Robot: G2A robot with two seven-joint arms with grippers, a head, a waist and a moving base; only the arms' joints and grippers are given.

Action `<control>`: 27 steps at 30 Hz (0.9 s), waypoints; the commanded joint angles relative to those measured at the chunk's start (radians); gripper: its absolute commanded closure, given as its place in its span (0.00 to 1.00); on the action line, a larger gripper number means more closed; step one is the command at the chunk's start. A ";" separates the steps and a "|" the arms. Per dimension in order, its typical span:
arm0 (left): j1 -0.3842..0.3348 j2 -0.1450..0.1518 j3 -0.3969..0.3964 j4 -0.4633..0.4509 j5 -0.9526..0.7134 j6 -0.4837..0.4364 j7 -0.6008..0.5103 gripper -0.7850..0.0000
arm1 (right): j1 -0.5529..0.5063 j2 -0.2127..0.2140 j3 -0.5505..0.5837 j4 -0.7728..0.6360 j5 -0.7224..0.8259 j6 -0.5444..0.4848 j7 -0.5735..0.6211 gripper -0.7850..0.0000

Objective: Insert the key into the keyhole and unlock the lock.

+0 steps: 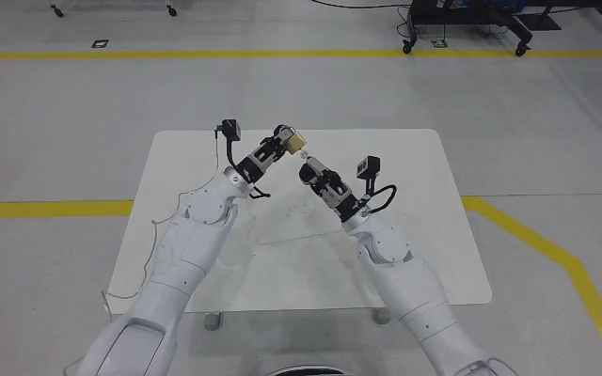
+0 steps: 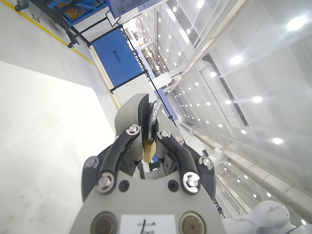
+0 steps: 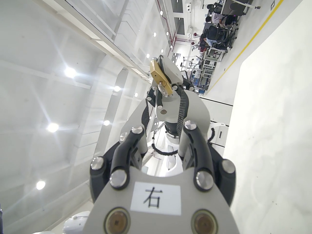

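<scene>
Two arms are held up over the white table [image 1: 414, 188]. Both are bent at the elbow, and the forearms lean toward each other so that the tips nearly meet above the far middle part of the table. The left arm [image 1: 212, 202] is on the left side and the right arm [image 1: 390, 249] on the right side. Both wrists are tilted upward: in the wrist views the ceiling with its lamps is behind each claw.

The left gripper [image 1: 284, 140] is clenched on the lock [image 1: 295, 142]. The silver shackle [image 2: 154, 116] is pinched between the black pads [image 2: 143, 110], and the brass body sticks out at the side of the claw's tip, in the air above the table. The right gripper [image 1: 307, 167] points at the lock and is just beside it. The key [image 3: 165, 90] is at the end face of the brass body, its round silver head close against it; the blade is hidden. The right claw is partly open and is not yet grasping the key.

Each gripper housing has one white label, the left label [image 2: 148, 224] and the right label [image 3: 156, 198], each with a single black character. A blue panel [image 2: 117, 59] in the room behind carries white print.

By count: two arms, two grippers, one lock, one key, one table, two labels
</scene>
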 commanded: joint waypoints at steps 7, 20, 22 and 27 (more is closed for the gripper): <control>0.012 0.002 -0.004 -0.024 0.045 -0.007 0.015 1.00 | 0.014 -0.003 -0.010 0.008 -0.006 -0.005 -0.016 0.57; 0.017 0.003 -0.003 -0.057 0.076 0.009 0.006 1.00 | 0.027 -0.006 -0.016 0.025 -0.021 -0.004 -0.043 0.73; 0.016 0.003 -0.002 -0.060 0.078 0.012 0.003 1.00 | 0.026 -0.006 -0.014 0.023 -0.020 -0.010 -0.046 0.75; 0.015 0.003 -0.002 -0.067 0.085 0.019 -0.001 1.00 | 0.021 -0.004 -0.007 0.016 -0.023 -0.019 -0.053 0.86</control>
